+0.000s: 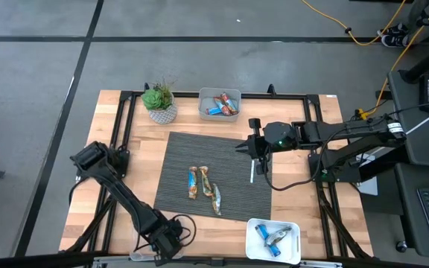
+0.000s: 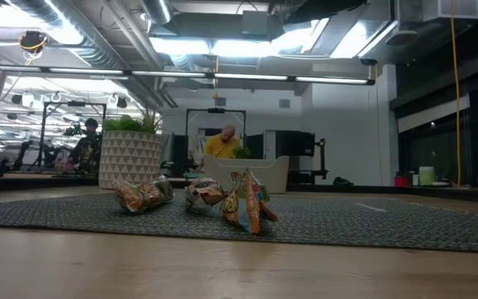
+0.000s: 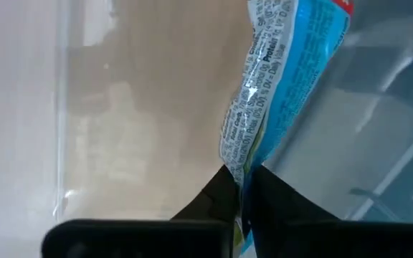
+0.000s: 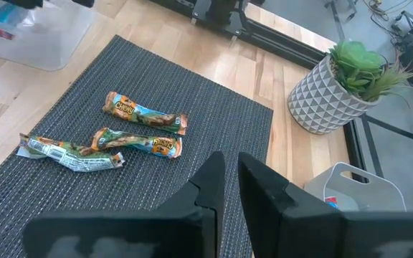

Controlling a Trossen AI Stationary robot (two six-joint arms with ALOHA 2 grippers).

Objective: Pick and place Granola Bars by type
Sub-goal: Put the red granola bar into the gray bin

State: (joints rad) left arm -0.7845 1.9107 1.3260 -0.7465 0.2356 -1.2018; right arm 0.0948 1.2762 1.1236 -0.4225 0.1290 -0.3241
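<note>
left gripper (image 3: 239, 188) | low at table's near edge | clamps blue bar (image 3: 282, 86)

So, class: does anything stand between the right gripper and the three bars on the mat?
Nothing visible does. The right gripper hovers above the mat, and only bare mat lies between it and the three bars. A thin white stick lies near the gripper, off that line.
</note>
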